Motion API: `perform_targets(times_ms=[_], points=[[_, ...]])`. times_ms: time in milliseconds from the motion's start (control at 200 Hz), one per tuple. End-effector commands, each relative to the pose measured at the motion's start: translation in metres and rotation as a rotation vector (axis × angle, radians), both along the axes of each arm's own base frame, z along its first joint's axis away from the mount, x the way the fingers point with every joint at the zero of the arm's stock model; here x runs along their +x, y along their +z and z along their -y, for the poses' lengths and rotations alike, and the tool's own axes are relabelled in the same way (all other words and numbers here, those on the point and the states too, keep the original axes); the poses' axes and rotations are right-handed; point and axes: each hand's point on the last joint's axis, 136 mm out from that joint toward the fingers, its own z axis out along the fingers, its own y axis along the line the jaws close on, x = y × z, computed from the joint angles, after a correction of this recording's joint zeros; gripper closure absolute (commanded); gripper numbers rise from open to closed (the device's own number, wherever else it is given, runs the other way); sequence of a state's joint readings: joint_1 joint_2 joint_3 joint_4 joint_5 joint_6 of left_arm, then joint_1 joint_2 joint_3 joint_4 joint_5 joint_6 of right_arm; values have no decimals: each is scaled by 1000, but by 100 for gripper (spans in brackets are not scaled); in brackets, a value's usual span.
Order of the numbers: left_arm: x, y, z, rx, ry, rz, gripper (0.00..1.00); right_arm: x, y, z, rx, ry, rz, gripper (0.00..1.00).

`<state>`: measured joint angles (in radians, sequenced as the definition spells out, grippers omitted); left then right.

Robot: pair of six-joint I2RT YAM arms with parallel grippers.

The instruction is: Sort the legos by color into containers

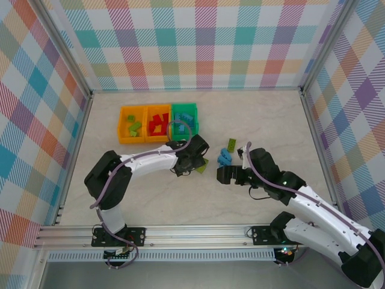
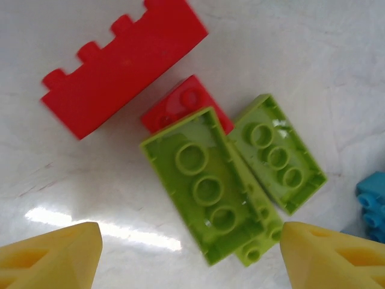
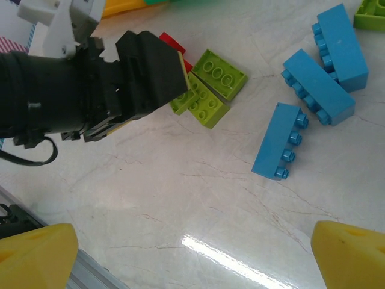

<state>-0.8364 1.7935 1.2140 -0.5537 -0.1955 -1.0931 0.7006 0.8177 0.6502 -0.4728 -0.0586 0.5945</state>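
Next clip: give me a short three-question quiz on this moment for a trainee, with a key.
1. Multiple choice: which colour of bricks lies in the green bin? A red; B light blue; C lime green.
2. True or false: the right gripper has its fingers shut on a brick.
3. Fill in: in the right wrist view, ___ light blue bricks lie loose on the table.
Key: 1 B; 2 false, the fingers stand wide apart with nothing between them; 3 three.
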Motion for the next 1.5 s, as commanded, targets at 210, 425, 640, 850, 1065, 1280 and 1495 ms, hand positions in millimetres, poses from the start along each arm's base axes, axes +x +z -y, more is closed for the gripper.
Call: perform_targets(times_ms=[210,425,640,850,1065,1280,1495], points=[[13,-14,-6,49,-2,1,33,-2,-4,6,-28,-3,8,0],[12,-17,-14,70,-7,2,53,-1,-2,4,-19,-2,8,0],[10,-21,-15,69,-12,-5,57,-1,0,1,0,-5,2,0],[10,-23,-15,69,-29,-13,59,0,2,1,4,-8,1,0],[14,7,-13,30,-55,52,68,-1,2,0,10,-9,-4,0],[19,39,-16,25,-79,123,70,1,0,-2,16,-8,-8,0],[40,83,-55,103,-59,257,70,-6,5,-16,43,82,-17,0]])
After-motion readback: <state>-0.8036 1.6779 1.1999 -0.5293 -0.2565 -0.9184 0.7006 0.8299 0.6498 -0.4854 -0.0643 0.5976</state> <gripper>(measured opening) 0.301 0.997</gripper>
